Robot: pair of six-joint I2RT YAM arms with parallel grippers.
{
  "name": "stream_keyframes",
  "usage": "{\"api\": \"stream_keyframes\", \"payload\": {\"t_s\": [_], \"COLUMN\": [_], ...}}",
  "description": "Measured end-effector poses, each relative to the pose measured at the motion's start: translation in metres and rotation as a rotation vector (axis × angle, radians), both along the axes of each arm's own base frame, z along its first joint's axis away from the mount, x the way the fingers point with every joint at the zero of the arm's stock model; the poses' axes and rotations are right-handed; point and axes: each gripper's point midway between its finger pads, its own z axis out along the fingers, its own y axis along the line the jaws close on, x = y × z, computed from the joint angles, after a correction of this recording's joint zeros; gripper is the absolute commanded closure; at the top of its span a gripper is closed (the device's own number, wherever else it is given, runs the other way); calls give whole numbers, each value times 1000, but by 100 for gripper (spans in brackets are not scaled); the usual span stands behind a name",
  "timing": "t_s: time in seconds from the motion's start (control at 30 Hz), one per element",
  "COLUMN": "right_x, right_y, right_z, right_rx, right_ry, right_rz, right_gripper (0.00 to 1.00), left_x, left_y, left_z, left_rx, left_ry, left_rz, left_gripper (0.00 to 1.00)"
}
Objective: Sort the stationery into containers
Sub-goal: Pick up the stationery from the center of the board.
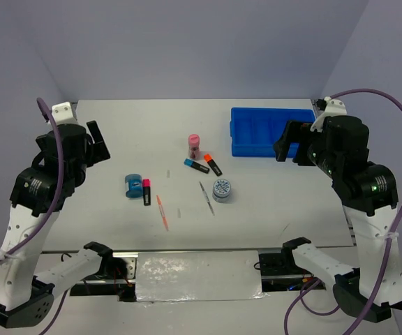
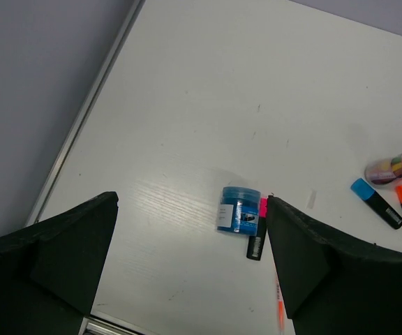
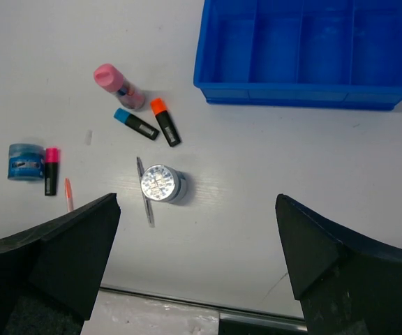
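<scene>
White desk (image 1: 292,202), grey walls. Near its side edges the left gripper (image 2: 190,197) and right gripper (image 3: 197,199) gape wide, holding nothing. Pens (image 1: 162,211), highlighters (image 1: 197,165) and tapes (image 1: 222,189) lie mid-desk amid open room. The right wrist and top views show the dividers of the tray (image 3: 306,94), at the far right corner.

White table (image 1: 117,139), lavender walls (image 1: 201,42) (evenly lit)

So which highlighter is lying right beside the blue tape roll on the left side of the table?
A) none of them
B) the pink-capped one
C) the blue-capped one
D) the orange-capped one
B: the pink-capped highlighter lies right beside the blue tape roll, while the blue-capped highlighter and the orange-capped highlighter lie further off, by the pink cylinder.
</scene>
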Motion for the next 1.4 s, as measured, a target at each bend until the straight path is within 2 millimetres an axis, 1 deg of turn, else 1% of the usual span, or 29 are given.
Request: {"api": "stream_keyframes", "payload": {"t_s": [0.17, 0.27, 0.33, 0.4, 0.47, 0.53, 0.6, 0.7, 0.8, 0.87, 0.93, 1.03, 1.13, 1.3, 1.33, 1.37, 1.4], "right_x": [0, 0, 3, 1, 4, 16, 27, 45, 48, 47, 46, 46, 45, 51, 52, 52, 52], "right_y": [-2, 4, 16, 39, 62, 82, 99, 123, 139, 145, 149, 151, 152, 158, 159, 159, 159], "right_z": [4, 5, 1, -3, -13, -33, -60, -124, -183, -213, -236, -263, -283, -303, -306, -309, -311], "right_rx": [-1, 8, 14, 4, -15, -32, -55, -121, -189, -218, -236, -252, -265, -273, -272, -272, -273], "right_ry": [-13, -17, -1, 17, 50, 94, 151, 289, 412, 465, 504, 542, 563, 577, 576, 578, 579], "right_rz": [-12, 22, 73, 158, 223, 245, 245, 227, 222, 217, 215, 207, 206, 210, 209, 210, 210], "right_gripper": [0, 0, 0, 0, 0, 0, 0, 0, 0, 0, 0, 0, 0, 3, 5, 13, 18], "left_x": [4, 3, 3, 3, 3, 3, 3, 3, 2, 1, 0, -1, -3, -4, -4, -4, -4], "left_y": [-1, 0, 0, 0, -1, -1, -2, -4, -5, -6, -7, -8, -8, -9, -9, -9, -9], "left_z": [-6, -7, -7, -7, -7, -8, -9, -11, -14, -17, -21, -27, -31, -34, -34, -35, -35], "left_rx": [13, 16, 16, 15, 14, 12, 10, 5, 2, -7, -10, -9, -5, -6, -6, -6, -5], "left_ry": [27, 33, 33, 34, 35, 36, 42, 53, 67, 75, 86, 106, 122, 129, 130, 131, 132], "left_rz": [4, 6, 6, 4, 2, 0, -5, -15, -19, -18, -20, -25, -29, -34, -34, -34, -34], "left_gripper": [1, 1, 1, 1, 1, 1, 1, 1, 1, 1, 1, 1, 1, 1, 1, 1, 1]}}
